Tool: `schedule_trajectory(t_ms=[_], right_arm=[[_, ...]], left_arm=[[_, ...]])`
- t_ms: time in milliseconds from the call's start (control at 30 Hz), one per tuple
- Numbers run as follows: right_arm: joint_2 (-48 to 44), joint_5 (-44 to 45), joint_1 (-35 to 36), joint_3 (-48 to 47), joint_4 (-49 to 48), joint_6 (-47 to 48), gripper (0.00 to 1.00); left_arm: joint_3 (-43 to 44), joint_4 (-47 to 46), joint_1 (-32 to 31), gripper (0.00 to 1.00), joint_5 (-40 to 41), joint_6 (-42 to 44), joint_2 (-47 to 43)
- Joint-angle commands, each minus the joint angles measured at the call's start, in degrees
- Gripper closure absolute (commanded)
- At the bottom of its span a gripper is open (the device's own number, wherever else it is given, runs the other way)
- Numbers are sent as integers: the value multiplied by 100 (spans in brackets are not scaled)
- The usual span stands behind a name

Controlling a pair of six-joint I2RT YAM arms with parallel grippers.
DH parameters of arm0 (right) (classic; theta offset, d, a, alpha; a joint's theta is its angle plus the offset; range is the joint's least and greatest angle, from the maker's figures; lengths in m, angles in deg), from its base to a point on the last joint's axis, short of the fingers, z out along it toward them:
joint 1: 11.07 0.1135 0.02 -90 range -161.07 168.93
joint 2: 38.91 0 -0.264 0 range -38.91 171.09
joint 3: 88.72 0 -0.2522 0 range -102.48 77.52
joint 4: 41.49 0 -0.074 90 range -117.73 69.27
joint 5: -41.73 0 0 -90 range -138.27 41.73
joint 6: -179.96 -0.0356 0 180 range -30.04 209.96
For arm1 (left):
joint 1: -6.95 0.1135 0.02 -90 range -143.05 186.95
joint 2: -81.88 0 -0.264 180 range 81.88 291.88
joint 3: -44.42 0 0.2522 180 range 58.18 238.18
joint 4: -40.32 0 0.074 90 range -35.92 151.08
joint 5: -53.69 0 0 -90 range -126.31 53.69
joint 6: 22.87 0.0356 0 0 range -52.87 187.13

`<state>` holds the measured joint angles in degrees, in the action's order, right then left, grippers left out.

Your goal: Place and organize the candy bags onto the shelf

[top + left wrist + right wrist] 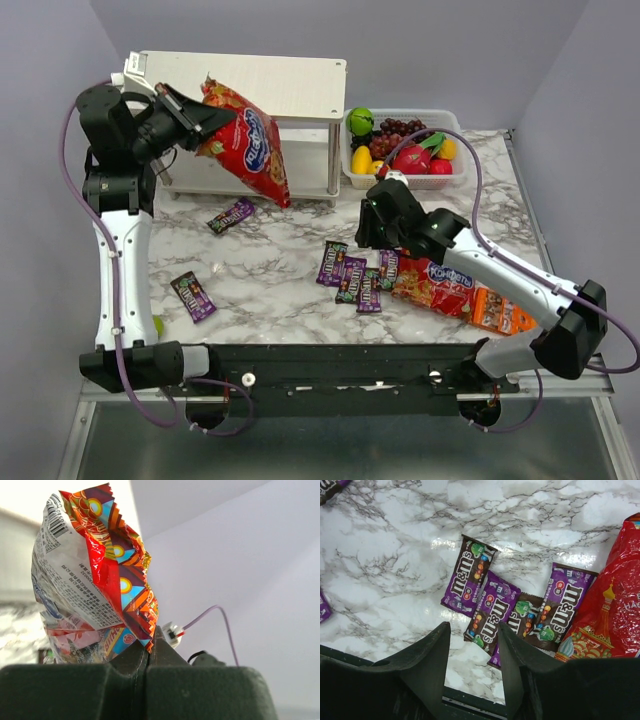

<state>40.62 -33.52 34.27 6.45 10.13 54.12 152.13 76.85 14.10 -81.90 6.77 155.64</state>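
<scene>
**Candy bags: one red bag lifted at the shelf, the rest down on the table**

Your left gripper has its fingers pinched fully together on the crimped edge of one red bag. A grip by that thin seam lets the bag hang free below, ready to swing onto a board. It hangs in front of the shelf at the far left. Its long axis slants from the held end, up by the top board, down toward the near right. Whether the low end touches the table you cannot tell.

The second red bag lies flat at the near right, partly under your right arm. Its long axis runs left to right, dipping nearer at the right end.

Your right gripper stands about half open with nothing in it, poised over the clustered small packets. That looks like an approach to pick one. Most of those packets lie with their long axes running near to far. Two more sit apart to the left.
</scene>
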Motion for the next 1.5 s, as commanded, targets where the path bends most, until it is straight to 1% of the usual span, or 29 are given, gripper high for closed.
schedule_trajectory(t_ms=[0,33,67,100,167,200,333,433,533,633,667,767,800,867,900,967,1000,1033,1100,1200,1400,1467], right_arm=[[-43,275,-104,-223,142,138,48],[-34,275,-157,-232,125,147,48],[-25,275,-166,-232,124,156,48],[-16,275,-192,-241,116,173,48],[1,266,-245,-241,107,173,48],[1,266,-254,-241,98,182,48],[28,310,-368,-258,63,217,48],[54,266,-464,-250,28,235,48],[107,196,-570,-267,-7,261,48],[177,161,-640,-328,-16,287,48],[186,161,-658,-346,-16,279,48],[239,126,-737,-399,-34,305,48],[247,125,-755,-399,-34,323,48],[274,90,-816,-417,-43,340,48],[274,90,-834,-425,-43,340,48],[291,73,-878,-417,-60,358,48],[291,55,-895,-408,-60,349,48],[291,20,-913,-399,-69,349,48],[300,-6,-931,-382,-86,358,48],[326,-50,-948,-373,-104,375,48],[362,-182,-966,-355,-130,402,48],[344,-209,-975,-329,-130,402,48]], left_arm=[[957,-1510,31,100,-416,-1108,288],[1063,-1973,40,100,-399,-1292,480],[1186,-2099,49,100,-373,-1573,595],[1535,-2162,75,100,-294,-1645,709],[1914,-2250,101,100,-215,-1733,1061],[2290,-2250,128,100,-162,-1812,1166],[3049,-2521,285,100,110,-2102,1789],[3226,-2865,487,100,338,-2322,2045],[3270,-2935,663,100,769,-2296,2256],[3279,-2874,839,100,1209,-2165,2476],[3270,-2700,892,100,1331,-2060,2520],[2902,-2681,919,100,1797,-1910,2591],[2518,-2768,928,100,2033,-1901,2565],[2050,-3100,928,100,2290,-1892,2425],[1613,-3198,936,100,2439,-1875,2363],[1233,-3304,937,100,2764,-1848,2126],[909,-3313,937,100,2887,-1770,2038],[740,-3305,937,100,3158,-1743,1837],[276,-3217,928,100,3406,-1716,1634],[-174,-2989,937,100,3924,-1690,1265],[-667,-2295,910,100,4714,-1734,816],[-677,-1813,910,100,4900,-1743,763]])
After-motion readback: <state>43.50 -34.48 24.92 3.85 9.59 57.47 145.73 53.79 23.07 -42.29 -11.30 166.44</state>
